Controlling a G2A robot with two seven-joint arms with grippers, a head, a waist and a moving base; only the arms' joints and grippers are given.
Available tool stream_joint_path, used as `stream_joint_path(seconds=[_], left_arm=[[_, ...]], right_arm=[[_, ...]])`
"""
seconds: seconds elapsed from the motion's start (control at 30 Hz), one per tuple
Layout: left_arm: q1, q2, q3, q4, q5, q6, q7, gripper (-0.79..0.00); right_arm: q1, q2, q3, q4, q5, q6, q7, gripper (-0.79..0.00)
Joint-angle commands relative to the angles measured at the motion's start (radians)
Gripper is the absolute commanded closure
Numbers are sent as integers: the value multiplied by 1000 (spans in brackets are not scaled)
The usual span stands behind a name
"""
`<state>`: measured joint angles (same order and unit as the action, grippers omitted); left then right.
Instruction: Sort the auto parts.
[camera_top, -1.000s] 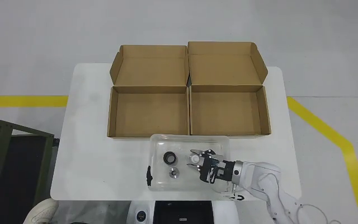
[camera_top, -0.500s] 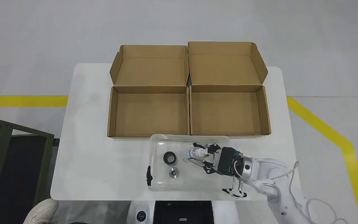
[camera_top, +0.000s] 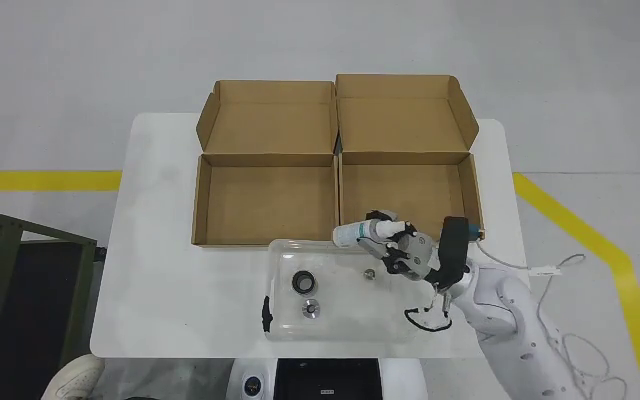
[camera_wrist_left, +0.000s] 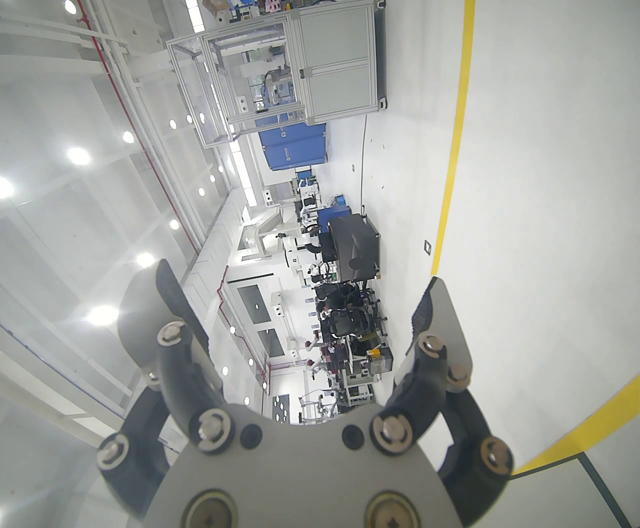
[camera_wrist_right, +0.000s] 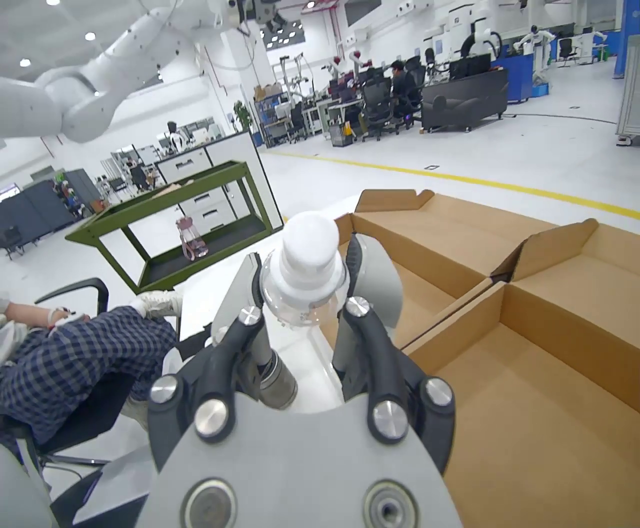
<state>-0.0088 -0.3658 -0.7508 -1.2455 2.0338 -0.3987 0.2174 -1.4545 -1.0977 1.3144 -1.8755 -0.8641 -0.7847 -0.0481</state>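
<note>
From the top, the right gripper (camera_top: 378, 234) is holding a white-topped part (camera_top: 352, 234) over the clear tray's (camera_top: 275, 290) far edge, beside the right box (camera_top: 405, 205); in the left wrist view, the left gripper (camera_wrist_left: 299, 282) is hanging wide open; in the right wrist view, two fingers (camera_wrist_right: 372, 280) are squeezing the part.

Pale grey floor (camera_top: 300, 40) with yellow lines (camera_top: 60, 180), a green trolley (camera_wrist_right: 150, 206), distant desks (camera_wrist_right: 465, 107) and chairs (camera_wrist_right: 375, 107), bright ceiling lamps (camera_wrist_left: 80, 156)
</note>
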Motion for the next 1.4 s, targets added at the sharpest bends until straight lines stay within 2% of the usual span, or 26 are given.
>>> stream_joint_path(seconds=[0.0,0.43,0.77,0.93,1.37], left_arm=[[0,0,0,0,0,0,0,-785],[0,0,0,0,0,0,0,-785],[0,0,0,0,0,0,0,-785],[0,0,0,0,0,0,0,-785],[0,0,0,0,0,0,0,-785]], right_arm=[[-7,1,16,-9,19,18,-9,0],[-27,4,77,-64,98,39,-9,0],[3,0,57,-72,37,90,38,0],[27,-3,41,-62,-35,150,80,0],[205,-14,-11,105,-78,275,254,0]])
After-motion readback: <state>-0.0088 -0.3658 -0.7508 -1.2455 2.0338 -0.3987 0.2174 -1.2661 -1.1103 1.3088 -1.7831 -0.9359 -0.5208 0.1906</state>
